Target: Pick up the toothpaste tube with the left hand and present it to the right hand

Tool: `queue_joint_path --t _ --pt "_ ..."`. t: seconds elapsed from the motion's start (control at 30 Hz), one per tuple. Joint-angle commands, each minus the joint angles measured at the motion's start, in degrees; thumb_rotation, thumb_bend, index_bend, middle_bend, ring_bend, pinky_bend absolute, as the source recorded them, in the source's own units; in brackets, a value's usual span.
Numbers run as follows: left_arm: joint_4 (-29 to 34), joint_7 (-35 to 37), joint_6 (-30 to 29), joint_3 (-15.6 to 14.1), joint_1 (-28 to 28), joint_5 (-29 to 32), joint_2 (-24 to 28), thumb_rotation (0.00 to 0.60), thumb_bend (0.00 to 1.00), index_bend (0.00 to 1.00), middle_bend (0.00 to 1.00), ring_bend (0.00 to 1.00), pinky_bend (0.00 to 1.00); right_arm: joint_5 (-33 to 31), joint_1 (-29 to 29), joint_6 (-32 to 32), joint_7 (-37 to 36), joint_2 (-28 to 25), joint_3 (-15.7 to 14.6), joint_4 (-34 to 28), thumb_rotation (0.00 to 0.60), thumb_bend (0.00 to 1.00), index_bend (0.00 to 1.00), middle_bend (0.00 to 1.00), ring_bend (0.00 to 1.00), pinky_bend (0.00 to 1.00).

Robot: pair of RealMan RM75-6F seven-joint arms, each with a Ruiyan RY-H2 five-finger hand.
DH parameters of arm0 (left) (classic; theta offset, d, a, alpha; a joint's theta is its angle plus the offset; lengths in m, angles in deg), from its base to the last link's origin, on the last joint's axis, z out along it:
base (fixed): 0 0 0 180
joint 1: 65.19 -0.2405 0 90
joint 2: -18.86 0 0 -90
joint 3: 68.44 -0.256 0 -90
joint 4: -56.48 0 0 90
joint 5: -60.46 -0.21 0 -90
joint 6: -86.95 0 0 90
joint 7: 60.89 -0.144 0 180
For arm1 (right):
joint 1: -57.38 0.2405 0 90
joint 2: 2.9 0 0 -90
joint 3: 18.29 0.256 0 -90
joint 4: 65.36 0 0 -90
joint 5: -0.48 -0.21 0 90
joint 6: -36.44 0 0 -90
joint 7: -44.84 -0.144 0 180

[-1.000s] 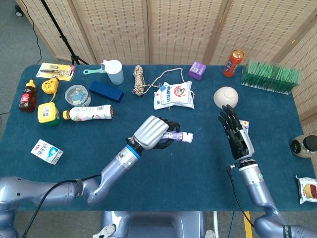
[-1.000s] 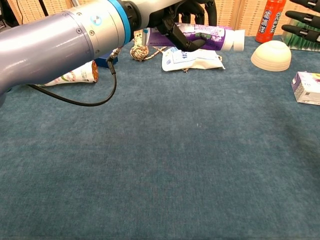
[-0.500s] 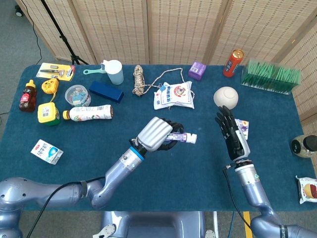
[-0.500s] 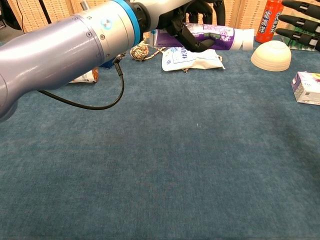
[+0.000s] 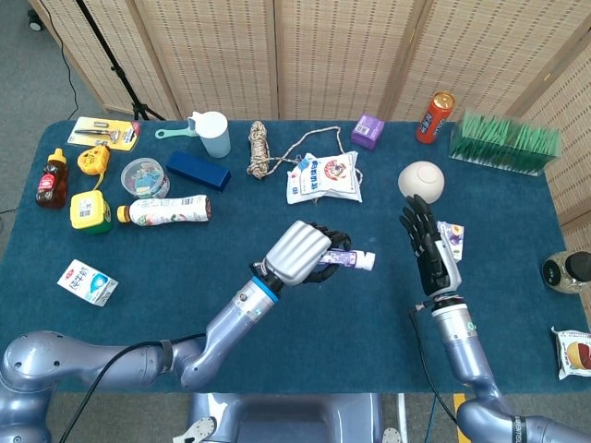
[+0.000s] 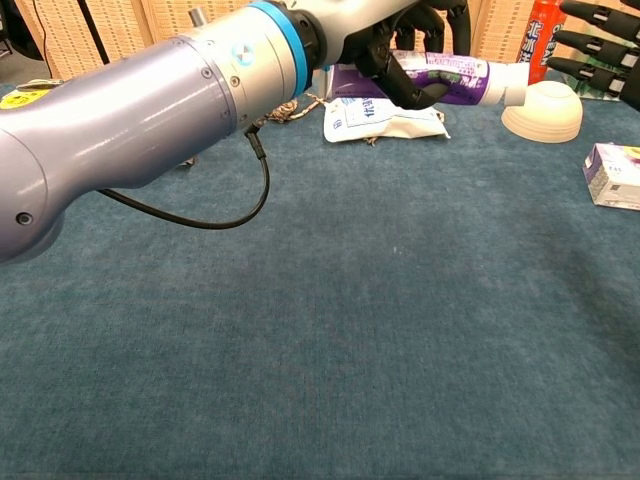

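Observation:
My left hand (image 5: 305, 253) grips a purple-and-white toothpaste tube (image 5: 349, 261) above the middle of the blue table, white cap pointing right. In the chest view the same tube (image 6: 465, 77) lies level in the left hand (image 6: 415, 45), its cap near the bowl. My right hand (image 5: 427, 247) stands upright to the right of the tube with its fingers spread and empty, a short gap from the cap. Only its fingertips (image 6: 600, 45) show at the chest view's right edge.
A white bowl (image 5: 421, 178), a purple box (image 5: 367, 130) and an orange can (image 5: 435, 116) sit behind the right hand. A snack bag (image 5: 323, 177) and rope (image 5: 259, 148) lie behind the tube. Bottles, tins and a cup (image 5: 213, 133) crowd the left side. A small carton (image 6: 612, 174) lies right.
My left hand has carried the tube further right, toward the right hand. The right hand has shifted slightly left and nearer to the cap.

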Motion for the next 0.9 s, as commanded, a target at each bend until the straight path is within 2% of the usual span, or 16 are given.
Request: queue_joint_path --t 0.03,0.27,0.57,0.9 --pt "-0.08 -0.7 0.06 0.27 0.27 0.48 -0.48 0.6 0.57 0.69 0.57 0.56 0.59 -0.59 -0.17 0.32 0.66 0.54 0.5 0.03 0.194 0.0 0.0 0.0 0.0 0.0" --pt "-0.19 -2.75 0.1 1.36 1.09 2.08 -1.65 0.6 0.57 0.69 0.57 0.56 0.59 -1.64 -0.42 -0.17 0.64 1.27 1.41 -0.08 0.191 0.0 0.0 0.0 0.0 0.0" --pt "1.91 -9.66 1.33 2.95 3.02 8.64 -1.11 0.6 0.57 0.69 0.57 0.55 0.59 -2.64 -0.55 -1.23 1.52 1.6 2.17 -0.14 0.193 0.0 0.0 0.0 0.0 0.0" --pt "1.0 -10.78 0.81 4.75 5.19 11.93 -3.23 0.6 0.57 0.69 0.57 0.55 0.59 -3.5 -0.71 -1.92 2.08 2.5 3.06 0.01 0.193 0.0 0.0 0.0 0.0 0.0"
